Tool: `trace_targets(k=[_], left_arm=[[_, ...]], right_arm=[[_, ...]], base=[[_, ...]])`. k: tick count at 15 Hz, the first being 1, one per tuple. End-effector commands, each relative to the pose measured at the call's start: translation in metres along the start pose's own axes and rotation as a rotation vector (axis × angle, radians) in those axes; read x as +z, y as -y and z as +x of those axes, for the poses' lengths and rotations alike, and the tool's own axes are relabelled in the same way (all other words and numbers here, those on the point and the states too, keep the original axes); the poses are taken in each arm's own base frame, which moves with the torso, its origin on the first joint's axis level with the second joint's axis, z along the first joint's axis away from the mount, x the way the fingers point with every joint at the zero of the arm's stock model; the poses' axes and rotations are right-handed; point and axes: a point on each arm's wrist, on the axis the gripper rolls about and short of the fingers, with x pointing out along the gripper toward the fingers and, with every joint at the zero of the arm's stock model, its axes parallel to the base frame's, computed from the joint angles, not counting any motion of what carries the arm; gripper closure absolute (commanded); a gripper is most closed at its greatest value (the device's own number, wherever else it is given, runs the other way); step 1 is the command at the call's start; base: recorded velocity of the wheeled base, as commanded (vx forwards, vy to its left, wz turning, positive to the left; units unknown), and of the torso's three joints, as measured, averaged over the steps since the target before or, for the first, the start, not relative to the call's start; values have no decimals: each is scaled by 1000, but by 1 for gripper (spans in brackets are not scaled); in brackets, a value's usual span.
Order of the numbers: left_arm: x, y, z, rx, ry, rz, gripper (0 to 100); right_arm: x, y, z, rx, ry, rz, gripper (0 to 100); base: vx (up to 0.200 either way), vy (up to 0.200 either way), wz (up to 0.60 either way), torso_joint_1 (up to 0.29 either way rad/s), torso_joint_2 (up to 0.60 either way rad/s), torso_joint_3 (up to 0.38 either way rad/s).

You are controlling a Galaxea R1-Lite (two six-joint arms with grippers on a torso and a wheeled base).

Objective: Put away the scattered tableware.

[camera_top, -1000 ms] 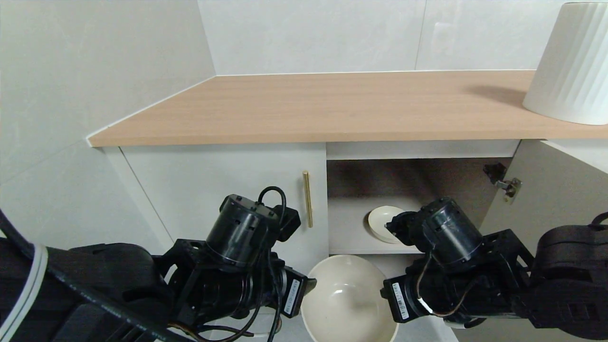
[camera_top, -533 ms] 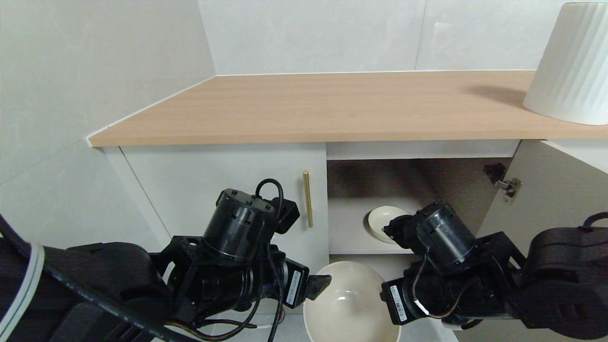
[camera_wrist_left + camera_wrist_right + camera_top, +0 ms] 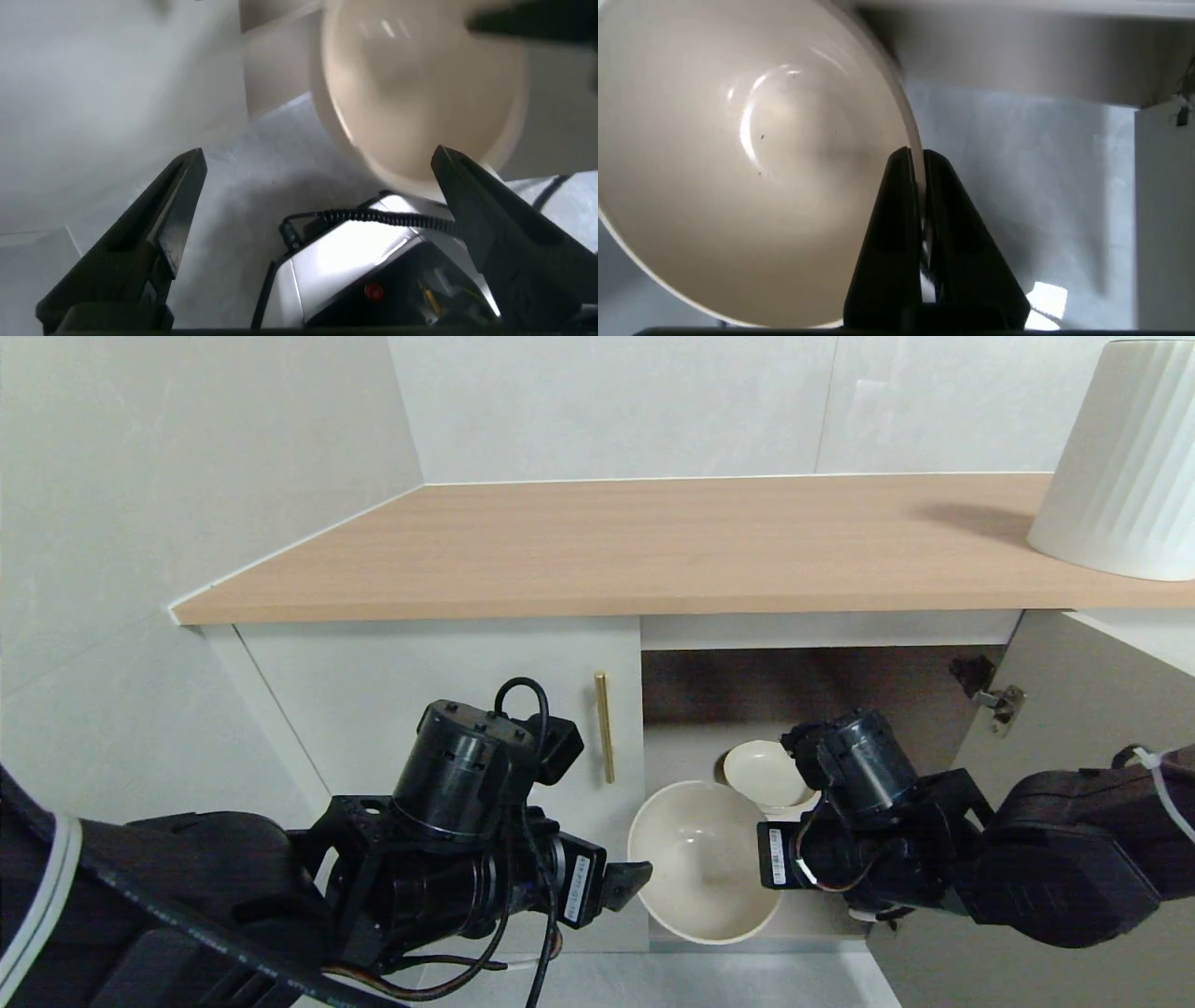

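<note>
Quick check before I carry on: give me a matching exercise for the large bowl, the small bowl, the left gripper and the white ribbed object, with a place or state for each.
Things:
1. large bowl
2. small bowl
3. left gripper
4. white ribbed object

Places or states:
a. standing on the countertop
b. open, holding nothing
c. rim clamped in the right gripper
d. resting on the cabinet shelf

Pairs: 1-c, 2-d, 3-b, 4-a.
</note>
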Motion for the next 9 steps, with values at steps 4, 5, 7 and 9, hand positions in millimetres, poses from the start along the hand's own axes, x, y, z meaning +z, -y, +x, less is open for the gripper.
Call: trace_targets(k=[4, 5, 7, 9], left_arm=[[1, 0, -2, -2, 8, -2, 0], [2, 0, -3, -2, 11, -2, 0], [2, 0, -3, -2, 11, -2, 0], [1, 0, -3, -2, 9, -2, 0]], right_arm=[[27, 38, 44, -130, 123, 185, 100], [36, 46, 53, -146, 149, 249, 100], [48, 61, 69, -171, 170, 331, 100], [58, 77, 87, -199, 187, 403, 100]], base=[[0, 0, 0, 0, 0, 0], [0, 0, 0, 0, 0, 0], [0, 0, 0, 0, 0, 0], [0, 0, 0, 0, 0, 0]])
